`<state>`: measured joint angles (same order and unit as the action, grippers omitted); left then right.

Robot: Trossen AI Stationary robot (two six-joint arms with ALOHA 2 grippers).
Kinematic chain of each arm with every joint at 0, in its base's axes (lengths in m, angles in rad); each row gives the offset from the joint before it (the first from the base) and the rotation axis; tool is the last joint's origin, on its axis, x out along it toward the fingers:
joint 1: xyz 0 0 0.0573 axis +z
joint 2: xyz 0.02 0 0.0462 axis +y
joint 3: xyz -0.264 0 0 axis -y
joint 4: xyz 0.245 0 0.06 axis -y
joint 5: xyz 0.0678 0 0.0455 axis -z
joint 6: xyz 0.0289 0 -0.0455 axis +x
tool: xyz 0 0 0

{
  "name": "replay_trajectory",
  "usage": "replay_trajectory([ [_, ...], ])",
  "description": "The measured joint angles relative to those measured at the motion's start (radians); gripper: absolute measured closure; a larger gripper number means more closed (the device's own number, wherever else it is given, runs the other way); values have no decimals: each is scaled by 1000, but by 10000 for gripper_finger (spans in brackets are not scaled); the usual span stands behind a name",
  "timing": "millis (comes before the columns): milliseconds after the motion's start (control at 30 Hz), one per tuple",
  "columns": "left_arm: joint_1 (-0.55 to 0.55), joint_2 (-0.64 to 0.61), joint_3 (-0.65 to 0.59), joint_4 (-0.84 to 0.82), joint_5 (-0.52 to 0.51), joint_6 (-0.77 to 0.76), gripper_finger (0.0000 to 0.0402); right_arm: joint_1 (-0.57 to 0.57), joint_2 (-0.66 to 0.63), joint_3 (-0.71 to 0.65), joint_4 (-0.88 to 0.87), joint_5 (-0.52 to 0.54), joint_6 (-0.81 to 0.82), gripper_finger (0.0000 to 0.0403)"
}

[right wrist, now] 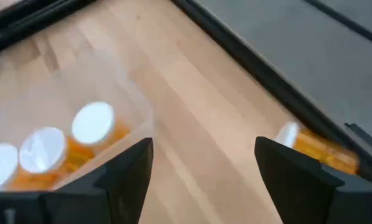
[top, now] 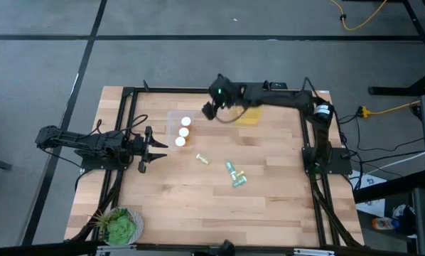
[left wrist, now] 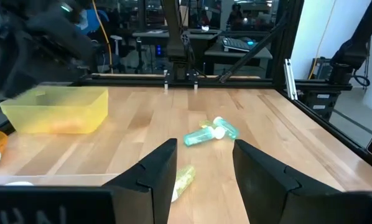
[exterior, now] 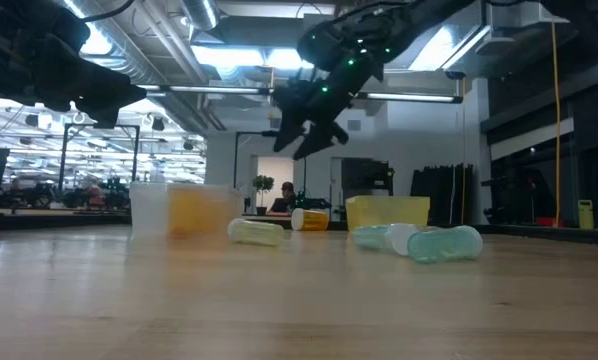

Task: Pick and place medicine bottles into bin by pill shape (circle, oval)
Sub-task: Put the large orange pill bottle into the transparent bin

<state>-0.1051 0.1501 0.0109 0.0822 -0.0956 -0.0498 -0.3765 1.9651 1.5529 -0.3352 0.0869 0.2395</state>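
A: Where is the right gripper [right wrist: 203, 163] now?

B: It hangs above the back part of the bench [top: 269, 206], with its fingers spread wide and nothing between them.

A: And what lies nearest to it?

B: Almost below it stands the clear bin [right wrist: 133, 102], with three white-capped orange bottles [right wrist: 46, 148] upright inside. On the other side of the gripper one orange bottle [right wrist: 316, 148] lies flat on the bench, just beside the dark frame rail [right wrist: 260, 84].

A: How does its long axis run?

B: Along the rail, as far as I can judge, with the white cap towards the gripper. I think the gripper must shift away from the bin and turn its fingers across that axis.

A: Which arm is nearer?

B: The right one, clearly. The left gripper [top: 153, 146] waits at the left of the bench, only partly open and empty. Farther out, the yellowish bottle [top: 202, 159] and the teal bottles [top: 234, 175] lie loose in the middle.
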Motion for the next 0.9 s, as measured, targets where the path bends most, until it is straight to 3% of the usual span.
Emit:
replay_trajectory([
  [167, 0, 0, 0, -1, 0, 0, 253, -92, 54, 187, -238, -79, -48, 121],
  [500, 0, 0, 0, -1, -4, -1, 253, -181, 248, 492, -496, -124, -463, 121],
  [700, 0, 0, 0, -1, -5, -1, 253, -187, 385, 593, -620, -92, -738, 121],
  [900, 0, 0, 0, -2, -7, -1, 253, -190, 449, 603, -628, -46, -865, 121],
])
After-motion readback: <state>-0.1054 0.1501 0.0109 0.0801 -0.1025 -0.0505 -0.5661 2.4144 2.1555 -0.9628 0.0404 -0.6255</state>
